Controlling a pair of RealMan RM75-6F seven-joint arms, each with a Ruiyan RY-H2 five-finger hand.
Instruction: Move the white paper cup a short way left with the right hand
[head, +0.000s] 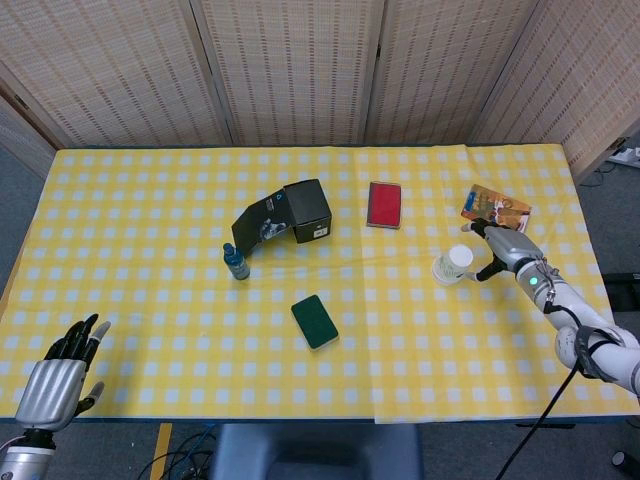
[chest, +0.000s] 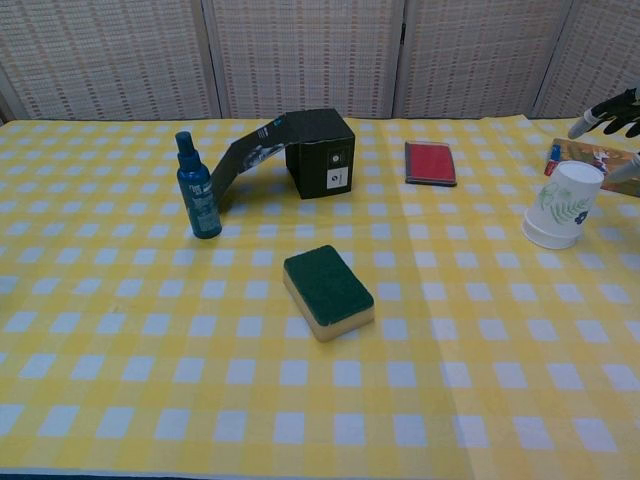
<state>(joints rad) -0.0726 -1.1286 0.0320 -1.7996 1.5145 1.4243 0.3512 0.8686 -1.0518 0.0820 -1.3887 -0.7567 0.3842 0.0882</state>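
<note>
One white paper cup with leaf print (head: 453, 264), upside down, sits nr the red flat case (head: 384, 204); right hand (head: 500, 246) just beside cup, fingers spread wide, holding nothing.

No wording can be made out anywhere. The black cardboard box (chest: 321, 152) far of centre carries a small white label on its near face, too small to read; the white paper cup (chest: 562, 204) at right shows a green leaf print and a small blue flower.
</note>
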